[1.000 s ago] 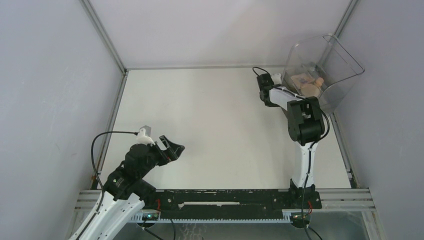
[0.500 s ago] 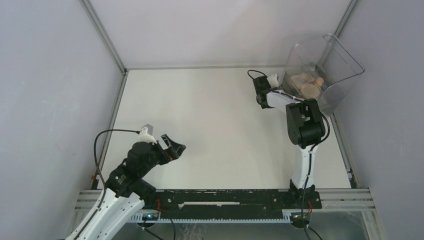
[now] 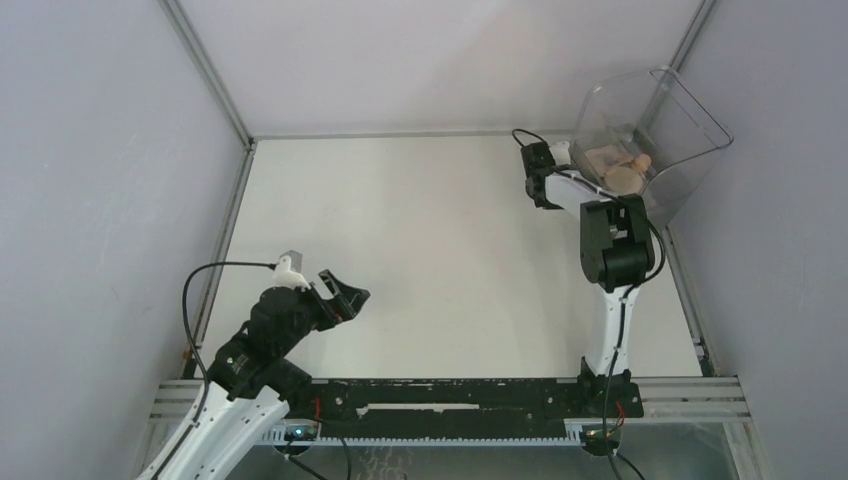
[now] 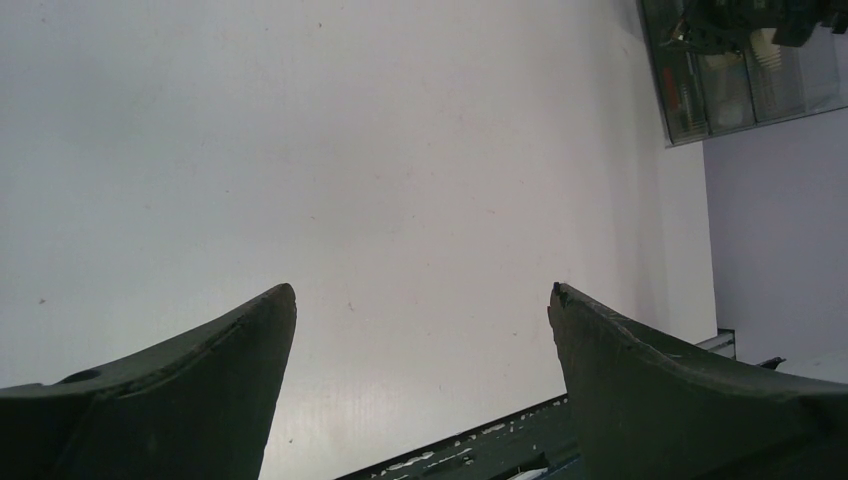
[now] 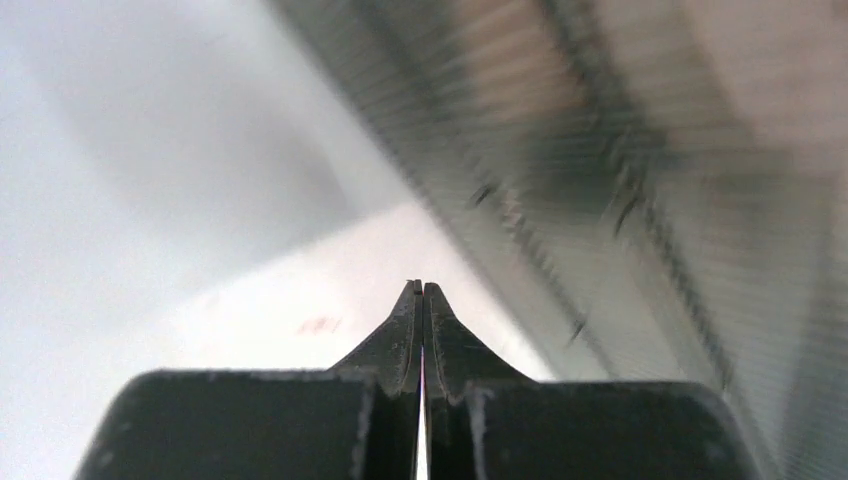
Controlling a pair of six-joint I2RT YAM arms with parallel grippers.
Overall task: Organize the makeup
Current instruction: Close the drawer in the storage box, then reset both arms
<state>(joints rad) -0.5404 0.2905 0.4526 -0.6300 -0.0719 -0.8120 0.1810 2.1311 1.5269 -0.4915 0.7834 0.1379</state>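
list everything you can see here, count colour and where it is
organizer box: one, clear smoky, far right corner of the table
makeup: several pieces, exact count unclear, beige and pinkish, inside the organizer box
table: one, white, under everything
rail: one, black, table's near edge
left hand: one, black, open, empty, near left over the table
right hand: one, black, shut, holding nothing, beside the organizer box
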